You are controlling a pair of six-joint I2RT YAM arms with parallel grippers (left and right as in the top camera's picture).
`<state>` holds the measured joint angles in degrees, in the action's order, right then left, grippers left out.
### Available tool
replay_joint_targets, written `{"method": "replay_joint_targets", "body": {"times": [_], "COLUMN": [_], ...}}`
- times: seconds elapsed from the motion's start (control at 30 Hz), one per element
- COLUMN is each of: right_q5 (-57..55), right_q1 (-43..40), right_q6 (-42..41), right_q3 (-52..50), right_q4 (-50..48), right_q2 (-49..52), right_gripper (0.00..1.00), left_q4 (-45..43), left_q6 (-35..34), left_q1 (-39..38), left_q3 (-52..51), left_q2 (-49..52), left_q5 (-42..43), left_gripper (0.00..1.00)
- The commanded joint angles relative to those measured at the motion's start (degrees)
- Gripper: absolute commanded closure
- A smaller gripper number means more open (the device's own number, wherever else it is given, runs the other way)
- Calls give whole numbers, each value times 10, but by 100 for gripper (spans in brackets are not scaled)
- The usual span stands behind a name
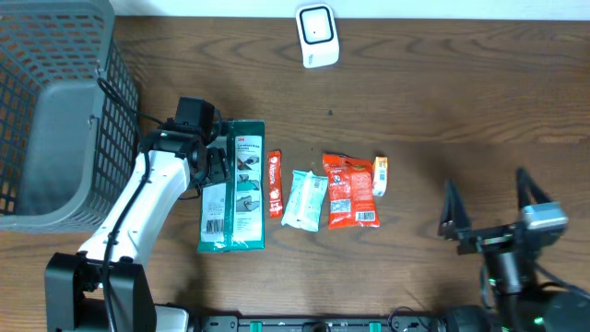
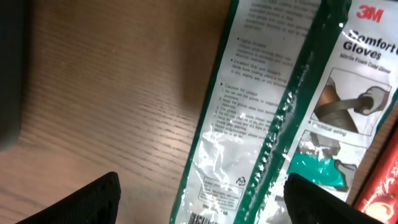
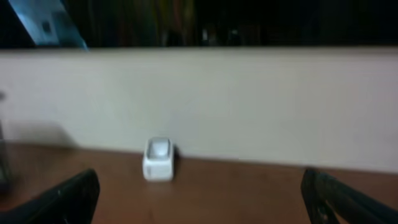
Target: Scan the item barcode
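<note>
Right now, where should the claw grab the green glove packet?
Probably from straight above, pinching across its narrow width near the middle. The glove packet lies flat on the table, long and thin, and the open left claw hovers right over it.

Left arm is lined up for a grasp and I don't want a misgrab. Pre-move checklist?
1. Left fingers open: ok.
2. Left fingers above the glove pack: ok.
3. Barcode facing up: ok.
4. One pack or two overlapping: cannot tell.
5. Scanner unobstructed: ok.
6. Right fingers open, empty, away from the items: ok.
</note>
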<state>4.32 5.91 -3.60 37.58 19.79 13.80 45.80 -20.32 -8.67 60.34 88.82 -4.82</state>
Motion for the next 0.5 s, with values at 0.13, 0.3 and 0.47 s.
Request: {"method": "replay_joint_targets", "body": {"times": [0.13, 0.3, 0.47], "right_q5": [98, 157, 291], "right_q1": [2, 2, 2], "right_q6": [-56, -56, -58], "right_q3": [344, 509, 535], "right_q4": [248, 410, 422], "right_q2": [279, 456, 589], "right_gripper": [1, 1, 1], "left_q4": [0, 0, 0], "left_q6": [3, 3, 3], "left_q1": [3, 3, 3], "left_q3": [10, 10, 10], "left_q2": [-4, -4, -4], "left_q5": [-3, -3, -3], "left_gripper": [15, 15, 15]}}
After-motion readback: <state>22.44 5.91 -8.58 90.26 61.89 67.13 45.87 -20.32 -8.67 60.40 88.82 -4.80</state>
